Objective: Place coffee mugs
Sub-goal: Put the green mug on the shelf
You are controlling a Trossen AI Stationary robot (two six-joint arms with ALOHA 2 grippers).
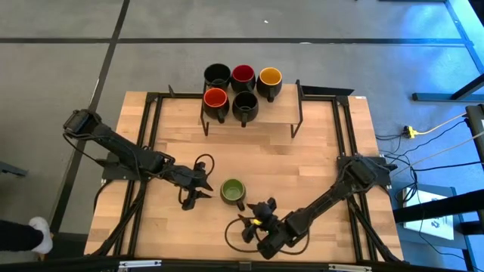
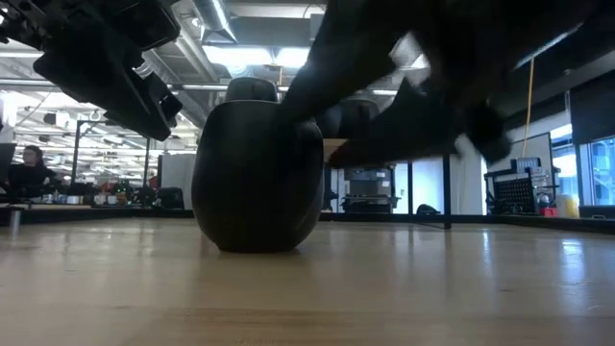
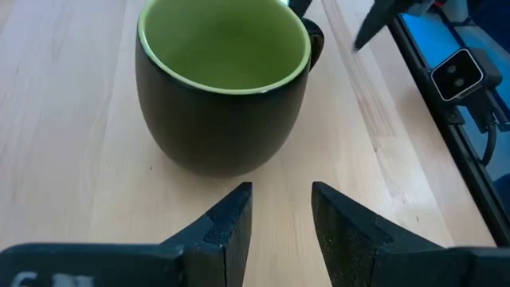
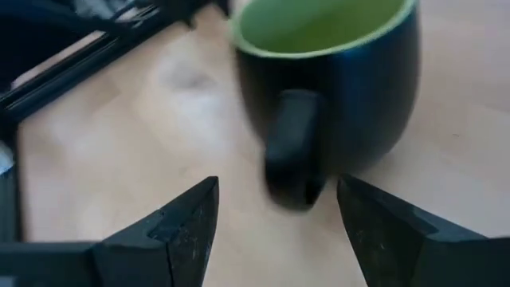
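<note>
The green mug is set upright near the tabletop's front edge, between both grippers. The left gripper is held open just beside it, untouched. The right gripper is spread open toward its handle.

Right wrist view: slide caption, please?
Open right gripper faces the handle of the green-lined dark mug on the wooden table.

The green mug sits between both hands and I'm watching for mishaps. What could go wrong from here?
1. The green mug stands free on the table, with the open right hand facing its handle; a misaligned approach might push or spin it.
2. The open left hand waits beside it; the hands could collide.
</note>
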